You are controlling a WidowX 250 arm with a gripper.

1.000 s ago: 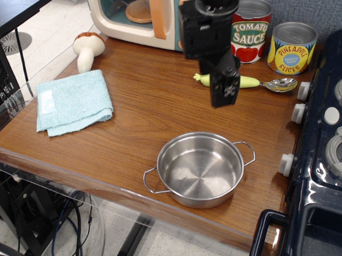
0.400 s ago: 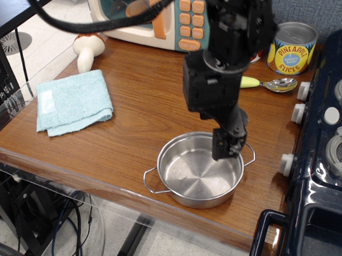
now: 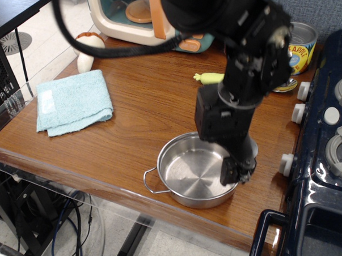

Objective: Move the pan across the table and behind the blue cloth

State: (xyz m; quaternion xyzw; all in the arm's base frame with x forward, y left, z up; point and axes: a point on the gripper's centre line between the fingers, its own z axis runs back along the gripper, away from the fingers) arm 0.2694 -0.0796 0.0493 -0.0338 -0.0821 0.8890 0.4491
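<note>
The shiny steel pan [image 3: 191,173] sits on the wooden table [image 3: 141,101] near its front edge, right of centre. One wire handle shows at its left; the right one is hidden by the arm. My gripper [image 3: 236,171] is down at the pan's right rim, with dark fingertips [image 3: 228,174] over the inner wall. I cannot tell whether the jaws are open or closed on the rim. The light blue cloth [image 3: 73,101] lies folded at the table's left, well apart from the pan.
A toy microwave [image 3: 135,16] and a toy mushroom [image 3: 88,45] stand at the back left. A pineapple can [image 3: 302,43] and a green-handled spoon [image 3: 211,78] lie at the back right. A dark blue toy stove [image 3: 331,155] borders the right side.
The arm has come down from above the back of the table towards the front, and the gripper has lowered to the pan's right rim. The pan and the cloth have not moved.
</note>
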